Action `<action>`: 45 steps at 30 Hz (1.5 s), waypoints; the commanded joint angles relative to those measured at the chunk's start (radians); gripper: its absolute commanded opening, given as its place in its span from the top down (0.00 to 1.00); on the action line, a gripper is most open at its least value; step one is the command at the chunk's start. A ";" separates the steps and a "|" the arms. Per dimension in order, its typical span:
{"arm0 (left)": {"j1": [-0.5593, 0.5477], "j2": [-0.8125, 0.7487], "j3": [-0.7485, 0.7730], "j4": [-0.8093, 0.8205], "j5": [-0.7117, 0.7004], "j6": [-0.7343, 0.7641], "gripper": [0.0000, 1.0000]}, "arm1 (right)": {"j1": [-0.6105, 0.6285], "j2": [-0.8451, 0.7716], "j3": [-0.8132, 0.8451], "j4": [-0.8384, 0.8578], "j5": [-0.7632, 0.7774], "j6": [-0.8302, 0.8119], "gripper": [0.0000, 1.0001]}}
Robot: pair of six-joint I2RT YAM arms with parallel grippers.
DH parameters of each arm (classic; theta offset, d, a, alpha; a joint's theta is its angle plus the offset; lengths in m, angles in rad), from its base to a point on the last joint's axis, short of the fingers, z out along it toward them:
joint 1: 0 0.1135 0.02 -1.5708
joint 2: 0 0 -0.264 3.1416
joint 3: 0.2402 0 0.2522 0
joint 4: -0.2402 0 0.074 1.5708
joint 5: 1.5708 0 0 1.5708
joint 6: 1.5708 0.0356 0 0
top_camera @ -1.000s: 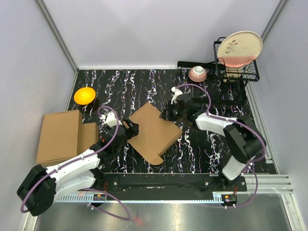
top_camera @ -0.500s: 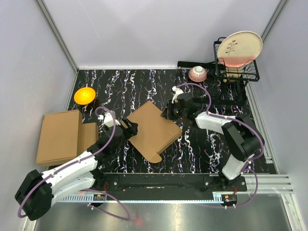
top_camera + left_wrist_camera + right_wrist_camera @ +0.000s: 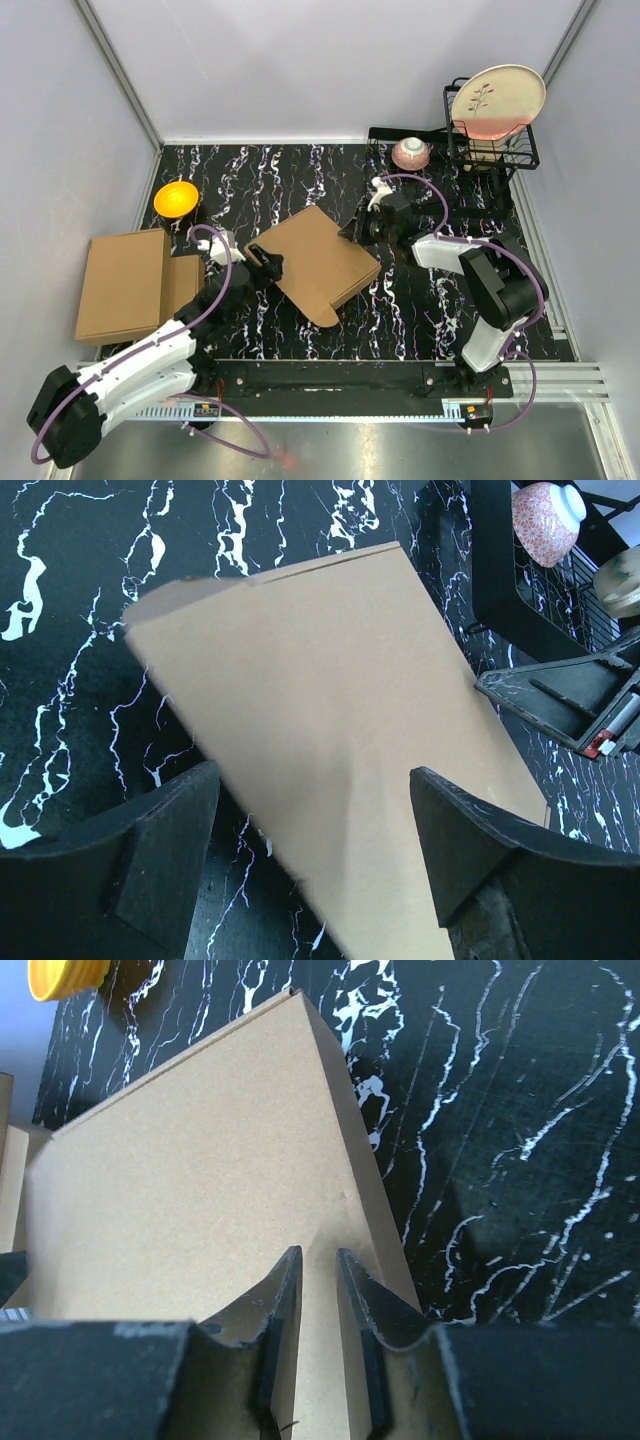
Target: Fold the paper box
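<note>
Two claws meet the box (image 3: pixel 315 265): left claw (image 3: pixel 310 780) spread wide, box just ahead between its fingers; right claw (image 3: pixel 318 1256) pinched on its near edge. Light, stiff cardboard, probably springy; grip flap edges.

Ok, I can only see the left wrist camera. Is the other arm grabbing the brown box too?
Observer: Yes. The right gripper is pinched shut on the paper box, on the box's right side.
Operator: Is there more cardboard anywhere?
Observer: A second flat cardboard piece lies at the left edge of the table.
Operator: Anything colourful?
Observer: An orange bowl sits just beyond that cardboard piece, near the far left corner.
</note>
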 commanded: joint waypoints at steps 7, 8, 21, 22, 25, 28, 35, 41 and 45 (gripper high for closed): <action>0.006 -0.058 0.020 -0.035 -0.036 0.017 0.20 | -0.062 0.035 -0.106 -0.080 -0.026 0.057 0.72; 0.004 -0.062 0.024 -0.038 -0.040 0.014 0.20 | -0.063 0.037 -0.106 -0.083 -0.026 0.057 0.72; 0.004 -0.352 0.156 -0.076 -0.186 0.133 0.20 | -0.062 0.081 -0.093 -0.090 -0.049 0.051 0.71; 0.004 -0.348 0.169 -0.104 -0.192 0.135 0.20 | -0.062 0.081 -0.091 -0.090 -0.052 0.051 0.72; 0.004 -0.300 0.150 -0.141 -0.183 0.101 0.20 | -0.062 0.084 -0.090 -0.083 -0.057 0.056 0.72; 0.004 -0.233 0.092 -0.103 -0.130 0.029 0.20 | -0.062 0.089 -0.091 -0.077 -0.069 0.062 0.71; 0.004 -0.050 0.080 -0.104 -0.086 -0.096 0.23 | -0.063 0.119 -0.086 -0.070 -0.117 0.068 0.71; 0.006 -0.087 0.017 -0.083 -0.071 -0.103 0.27 | -0.062 0.121 -0.103 -0.033 -0.169 0.092 0.70; 0.004 -0.055 -0.017 -0.015 -0.037 -0.121 0.27 | -0.060 0.100 -0.122 -0.025 -0.177 0.097 0.70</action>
